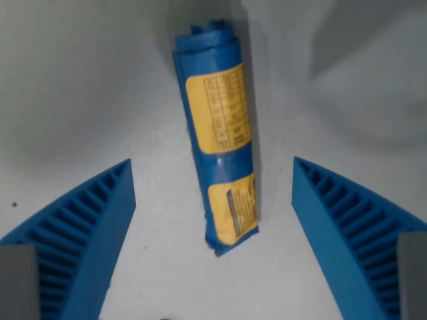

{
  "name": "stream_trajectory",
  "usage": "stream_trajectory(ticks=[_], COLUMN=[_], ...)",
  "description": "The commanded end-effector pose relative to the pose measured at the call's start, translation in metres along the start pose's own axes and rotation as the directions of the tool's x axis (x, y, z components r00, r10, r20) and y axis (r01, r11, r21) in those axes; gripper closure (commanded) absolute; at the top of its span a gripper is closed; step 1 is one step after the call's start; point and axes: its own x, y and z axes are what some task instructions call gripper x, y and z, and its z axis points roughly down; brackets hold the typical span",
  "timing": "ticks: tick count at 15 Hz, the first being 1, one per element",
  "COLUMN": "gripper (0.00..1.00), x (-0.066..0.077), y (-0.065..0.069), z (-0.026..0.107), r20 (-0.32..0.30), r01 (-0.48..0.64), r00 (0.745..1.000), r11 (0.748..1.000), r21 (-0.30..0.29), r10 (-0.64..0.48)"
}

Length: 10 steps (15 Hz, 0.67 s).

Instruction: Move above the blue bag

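- The gripper (213, 200) shows nearest, its two ribbed blue fingers (87, 233) spread wide apart at the bottom corners, holding nothing
- Between them, on the pale table (80, 87), lies the blue bag (217, 140), rolled up and running lengthwise away from the camera, touching neither finger
- Judged from this, the gripper sits roughly centred over the bag, so the move looks nearly or fully done
- Its yellow labels (227, 110) carry small print and a table, too blurred to read

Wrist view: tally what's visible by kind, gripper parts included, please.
Blue bag, rolled: 1
Yellow labels on it: 2
Blue ribbed gripper fingers: 2
Total: 5
The gripper is open, with the bag between its fingers.
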Motion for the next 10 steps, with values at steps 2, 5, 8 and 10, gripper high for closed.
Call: stream_trajectory(ticks=[2,5,8,10], gripper=[0.00,0.00,0.00,0.00], x=[0.0072,0.0085,0.0090,0.0090], y=[0.0068,0.0083,0.0090,0.0090], z=[0.0066,0.0096,0.0109,0.0112], r20=[0.031,0.034,0.031,0.030], r01=[0.085,0.073,0.062,0.061], r00=[0.996,0.997,0.998,0.998], r11=[0.996,0.997,0.998,0.998], r21=[-0.030,-0.025,-0.026,-0.026], r10=[-0.084,-0.072,-0.062,-0.060])
